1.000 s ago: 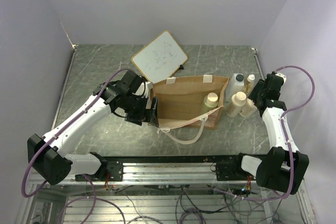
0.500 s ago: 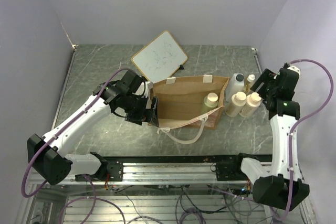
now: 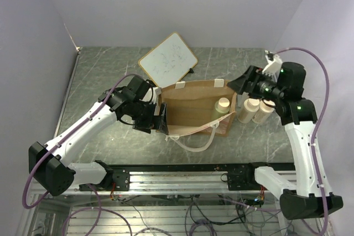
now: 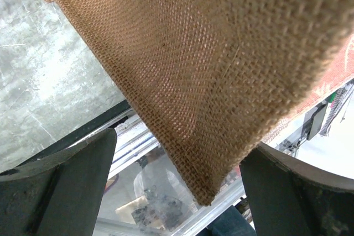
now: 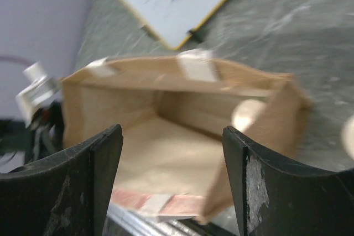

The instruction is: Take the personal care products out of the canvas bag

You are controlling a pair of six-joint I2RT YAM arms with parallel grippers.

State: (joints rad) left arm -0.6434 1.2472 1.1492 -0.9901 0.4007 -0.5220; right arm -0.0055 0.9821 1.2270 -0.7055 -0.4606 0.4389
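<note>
One cream rope handle point(image 3: 194, 148) is flopped off the near rim onto the table point(image 3: 99, 81), at 6 o'clock of the canvas bag point(image 3: 188, 111). The bag is set mid-table: brown, boxy, stiff, top open, with two cream tabs on the far rim. Its coarse weave is shown close in the left wrist view. The left gripper point(image 3: 161, 123) is placed at the bag's 9 o'clock end, fingers spread wide, a bag corner hanging between them. A cream-capped bottle point(image 3: 222, 106) is stood upright inside at the 3 o'clock end. Two more cream-capped bottles point(image 3: 247, 111) point(image 3: 263, 113) are stood on the table just outside that end. The right gripper point(image 3: 237, 85) is held above the 2 o'clock corner, fingers wide apart. A whiteboard point(image 3: 168, 56) is laid at 11 o'clock, near the bag.
</note>
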